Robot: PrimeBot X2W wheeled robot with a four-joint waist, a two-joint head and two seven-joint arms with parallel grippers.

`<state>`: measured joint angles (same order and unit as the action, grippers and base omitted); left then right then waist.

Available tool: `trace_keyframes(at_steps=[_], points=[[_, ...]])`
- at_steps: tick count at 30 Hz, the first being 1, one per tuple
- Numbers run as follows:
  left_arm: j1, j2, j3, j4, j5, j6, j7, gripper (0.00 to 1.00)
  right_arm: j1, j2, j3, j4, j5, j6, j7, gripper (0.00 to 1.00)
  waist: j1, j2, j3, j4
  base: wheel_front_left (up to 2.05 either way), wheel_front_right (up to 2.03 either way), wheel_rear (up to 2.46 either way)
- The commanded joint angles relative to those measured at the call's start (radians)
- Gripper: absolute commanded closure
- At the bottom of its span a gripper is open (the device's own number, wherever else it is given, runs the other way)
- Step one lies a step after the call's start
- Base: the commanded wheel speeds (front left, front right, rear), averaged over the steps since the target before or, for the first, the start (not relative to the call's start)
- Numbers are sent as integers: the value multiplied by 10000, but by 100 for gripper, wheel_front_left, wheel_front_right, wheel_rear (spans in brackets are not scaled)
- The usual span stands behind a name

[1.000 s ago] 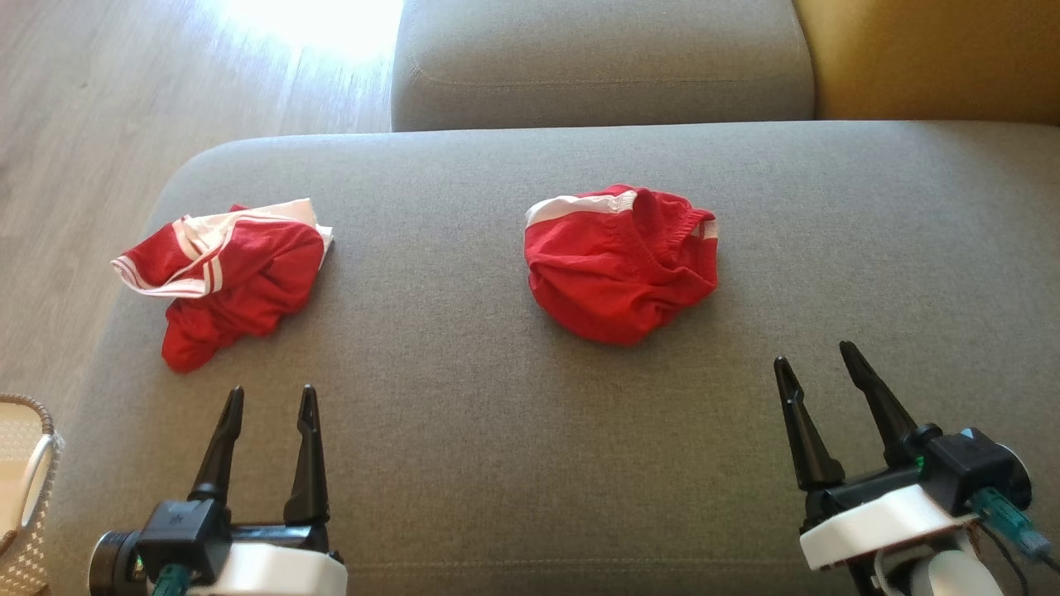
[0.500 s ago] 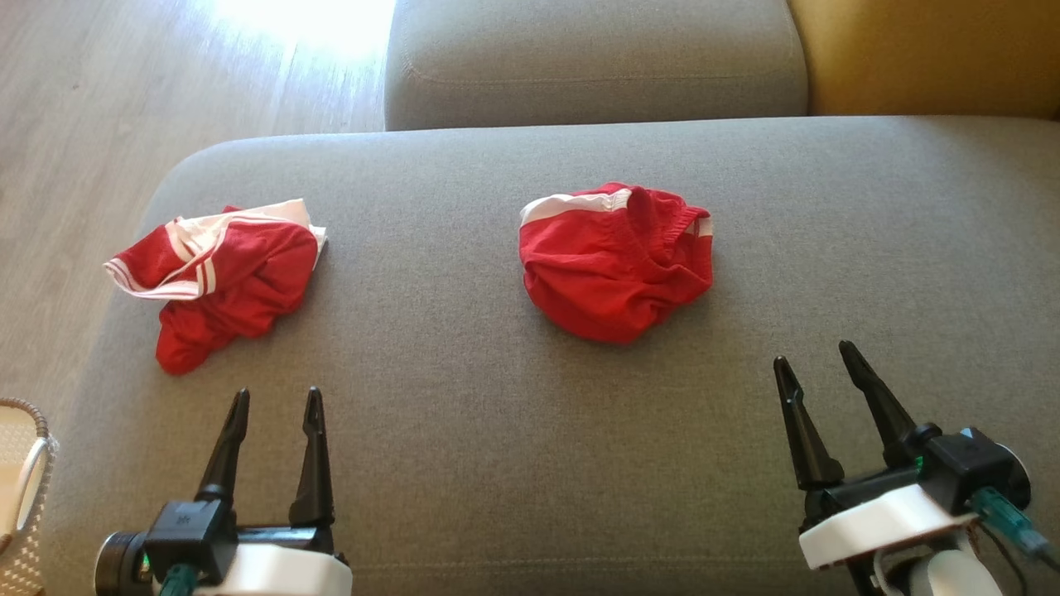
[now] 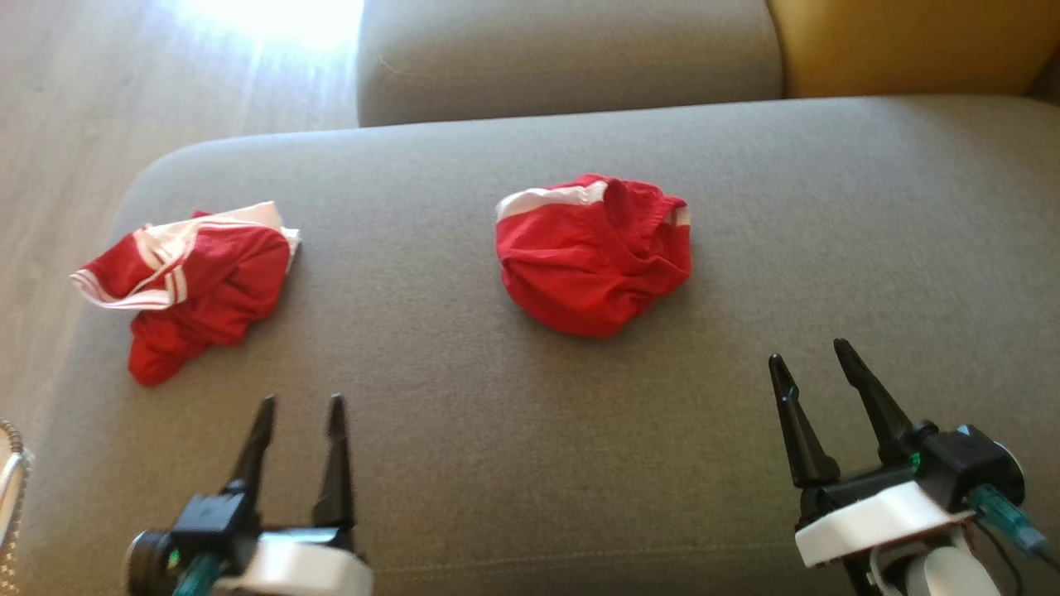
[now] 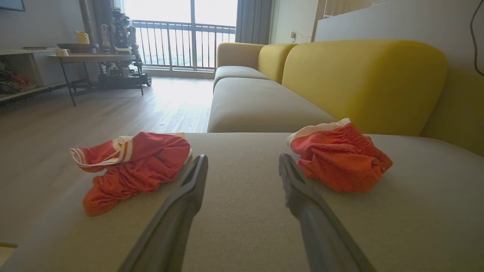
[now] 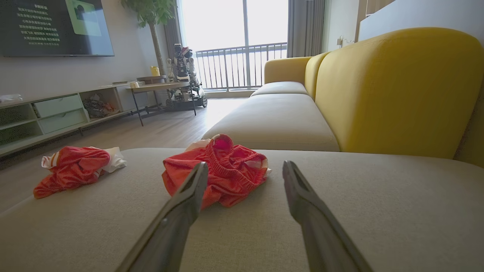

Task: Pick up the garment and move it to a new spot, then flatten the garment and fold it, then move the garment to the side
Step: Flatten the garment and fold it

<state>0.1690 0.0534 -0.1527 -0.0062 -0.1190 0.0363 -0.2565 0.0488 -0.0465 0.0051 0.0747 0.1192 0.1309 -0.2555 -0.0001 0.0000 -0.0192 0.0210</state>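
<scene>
Red garment (image 3: 592,252) sits in a crumpled heap around the middle of the grey seat (image 3: 464,447), with a white band showing along its far edge. Other garment (image 3: 186,285), red with white stripes, is bunched up near the seat's left edge, well apart from the first. Left gripper (image 3: 301,401) hovers over the near edge, jaws apart and empty, with the other garment ahead to its left. Right gripper (image 3: 807,352) is spread wide too, with the garment ahead to its left. Just bare fabric between grippers and heaps. Yellow backrest (image 3: 903,41) behind, basket (image 3: 10,480) at the lower left.
</scene>
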Motion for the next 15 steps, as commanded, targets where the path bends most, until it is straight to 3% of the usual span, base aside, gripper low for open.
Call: trace_keyframes(at_steps=[1, 10, 15], points=[[-1049, -31, 18, -65, -120, -61, -53, 0, -669, -37, 226, -251, 30, -2, -63, 0, 1, 0, 230, -259, 0, 0, 0], [-3675, -32, -1297, 1464, 61, -750, -53, 0, -1355, -37, 291, -511, 105, -2, -63, 0, 1, 0, 1396, -1149, 0, 0, 0], [-5672, -32, -2326, 2677, -625, -906, 63, 0, -1680, -37, 262, -600, 128, -2, -63, 0, 1, 0, 2091, -1696, 0, 0, 0]])
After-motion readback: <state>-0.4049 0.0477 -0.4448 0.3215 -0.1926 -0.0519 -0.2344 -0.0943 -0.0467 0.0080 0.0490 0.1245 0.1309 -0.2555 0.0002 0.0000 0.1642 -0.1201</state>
